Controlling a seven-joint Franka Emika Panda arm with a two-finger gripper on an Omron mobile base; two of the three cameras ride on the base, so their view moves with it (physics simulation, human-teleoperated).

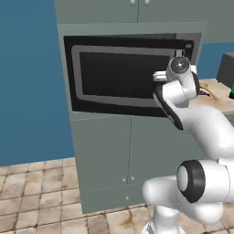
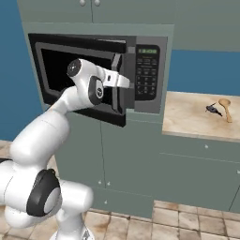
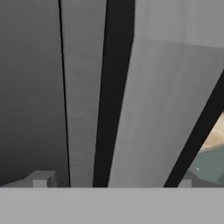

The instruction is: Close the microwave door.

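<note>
One microwave door [image 2: 79, 79] is seen ajar, swung out at 9 o'clock of the keypad on one microwave [image 2: 147, 70]; one wooden spoon [image 2: 226, 108] lies at 3 o'clock; the arm is extended forward, the gripper [image 2: 123, 82] set at the door's free edge, jaws spread wide, nothing pinched.

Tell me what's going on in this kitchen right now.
A white robot arm is working on the microwave built into the cabinets. The microwave door is still swung partly open, and the open pincer is at the door's free edge, holding nothing. A wooden spoon lies on the counter nearby.
</note>
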